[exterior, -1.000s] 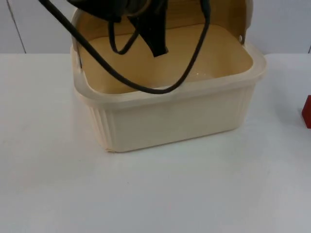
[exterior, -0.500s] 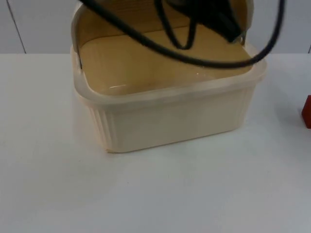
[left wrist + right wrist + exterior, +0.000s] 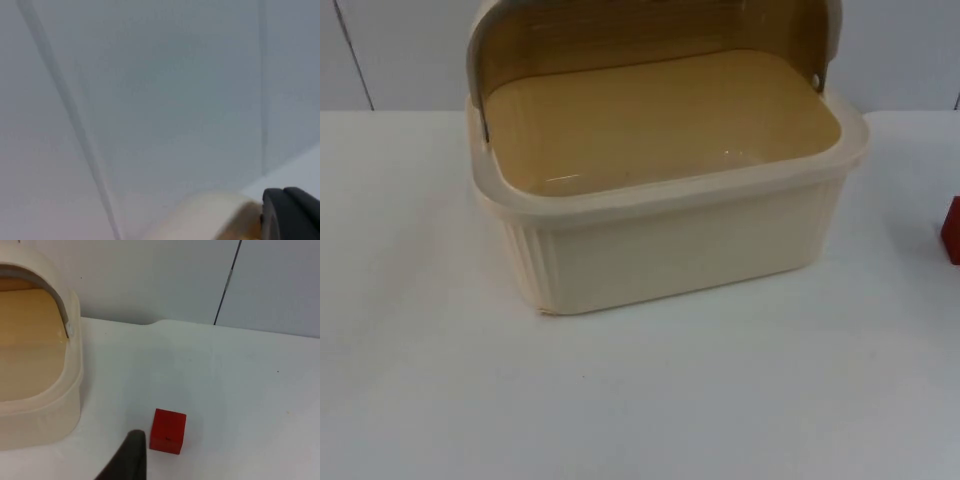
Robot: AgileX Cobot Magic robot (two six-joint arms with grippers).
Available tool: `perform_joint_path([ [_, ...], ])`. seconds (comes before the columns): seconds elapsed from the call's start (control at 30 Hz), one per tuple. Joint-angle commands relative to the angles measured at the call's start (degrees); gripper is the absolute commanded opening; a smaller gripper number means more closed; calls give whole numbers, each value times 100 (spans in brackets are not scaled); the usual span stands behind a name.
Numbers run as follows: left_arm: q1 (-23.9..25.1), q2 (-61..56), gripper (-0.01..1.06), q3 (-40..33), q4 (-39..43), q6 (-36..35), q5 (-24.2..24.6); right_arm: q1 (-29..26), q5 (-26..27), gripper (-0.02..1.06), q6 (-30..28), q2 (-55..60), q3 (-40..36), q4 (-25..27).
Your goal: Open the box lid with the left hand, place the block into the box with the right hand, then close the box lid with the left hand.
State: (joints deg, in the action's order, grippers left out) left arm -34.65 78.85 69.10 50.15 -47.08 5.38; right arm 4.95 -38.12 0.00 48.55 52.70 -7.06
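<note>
Jaws first: the left ones are pressed together, but honestly can't tell on the right arm whether they're spread or pressed together, each wrist camera just catches a bit of black tip. From the top view you get the big cream ribbed plastic box [image 3: 670, 250] sitting in the upper middle of the frame on the white table top [image 3: 620, 400], with its brownish see-through domed lid [image 3: 650, 25] swung up and back at the top edge, so the box is wide open and its tan floor is bare. That view catches just a sliver of the small red cube block [image 3: 952, 230] at the right edge, well apart from the box, and the grey partition wall [image 3: 400, 50] behind. The right wrist view is where you get the whole block [image 3: 168, 431]: it sits on the table, off to the side of the box's rounded end [image 3: 55, 390], with a clear strip of table between them, and you can see the lid's grey arched rim [image 3: 47, 287] standing up over that end. The right gripper [image 3: 127, 457] is high above the table, tilted well away from straight down; it isn't touching the cube. The left wrist view is mostly the grey wall [image 3: 165, 90] with its panel seams, so that arm is tilted up toward the partition, and the left gripper [image 3: 292, 212] is up in the air, well clear of the box [image 3: 215, 215].
</note>
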Motion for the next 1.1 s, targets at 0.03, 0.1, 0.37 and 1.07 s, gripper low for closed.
perform_joint_path([
  [0.03, 998, -355, 0, -663, -391, -571, -17, 23, -6, 105, 0, -17, 39, -9],
  [0.1, 1589, -603, 0, -1020, -656, -633, 207, 23, -6, 105, 0, -17, 39, -9],
  [0.37, 2259, -965, 0, -1146, -1511, 506, 1670, 23, 118, 105, 46, -17, 39, -9],
  [1.07, 3410, -546, 0, 143, -5240, 4669, 2800, 23, 53, 105, 46, -17, 39, -9],
])
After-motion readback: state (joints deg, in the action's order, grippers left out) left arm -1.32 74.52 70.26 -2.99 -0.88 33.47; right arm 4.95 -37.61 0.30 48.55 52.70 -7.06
